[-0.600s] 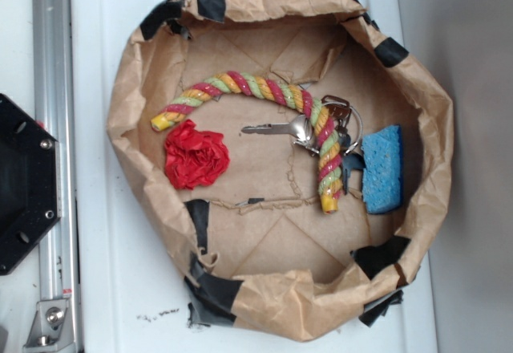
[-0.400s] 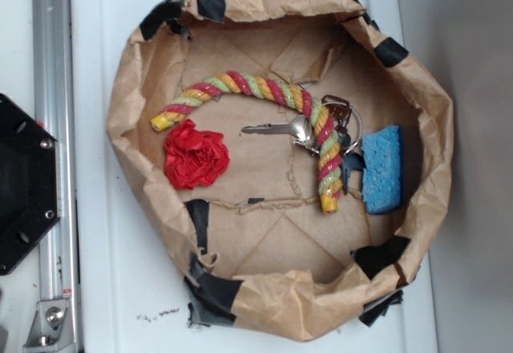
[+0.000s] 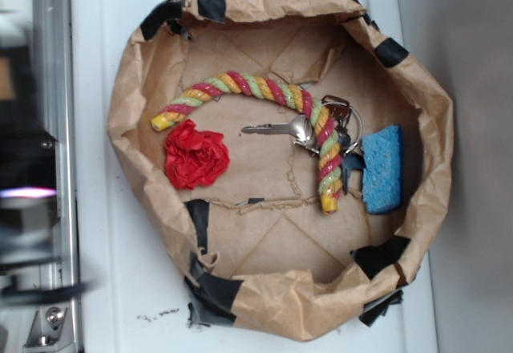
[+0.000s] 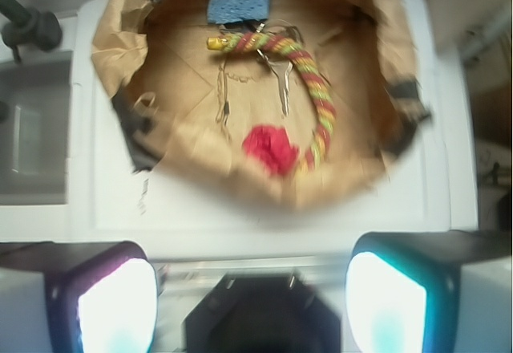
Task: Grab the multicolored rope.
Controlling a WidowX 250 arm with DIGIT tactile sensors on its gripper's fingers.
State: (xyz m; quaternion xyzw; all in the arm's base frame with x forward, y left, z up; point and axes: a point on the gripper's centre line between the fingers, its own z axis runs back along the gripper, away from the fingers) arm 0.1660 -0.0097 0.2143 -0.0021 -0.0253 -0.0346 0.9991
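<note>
1. Brown kraft paper, patched at the rim with black tape, forms the paper basin [image 3: 144, 88] that holds every item; it sits on a white tabletop [image 3: 104, 273].
2. The multicolored rope [image 3: 264, 88] lies on the basin floor, bent in an arch. One end points toward the crumpled red paper ball [image 3: 195, 156]; the other end rests just beside the blue sponge [image 3: 383, 168].
3. A silver key [image 3: 276, 128] with its key ring [image 3: 343, 120] lies under the arch. The ring end touches the rope near the sponge, and appears to sit partly beneath it.
4. The gripper [image 4: 252, 293] is well apart from the basin, outside its wall. In the wrist view two pale finger pads [image 4: 116, 305] stand wide apart with nothing between them; the jaws are fully spread and hold nothing.
5. The exterior view shows only motion blur at the left edge, so the arm's position there cannot be read.
6. Risk: a grasp taken on the limb near the sponge could catch the key ring and lift it with the rope.
7. Risk: a grasp near the other end could pinch the paper ball instead.
8. Risk: a low approach could snag the raised basin wall and drag the whole basin.
9. Judgement: the clear top of the arch is the safest grasp point.
</note>
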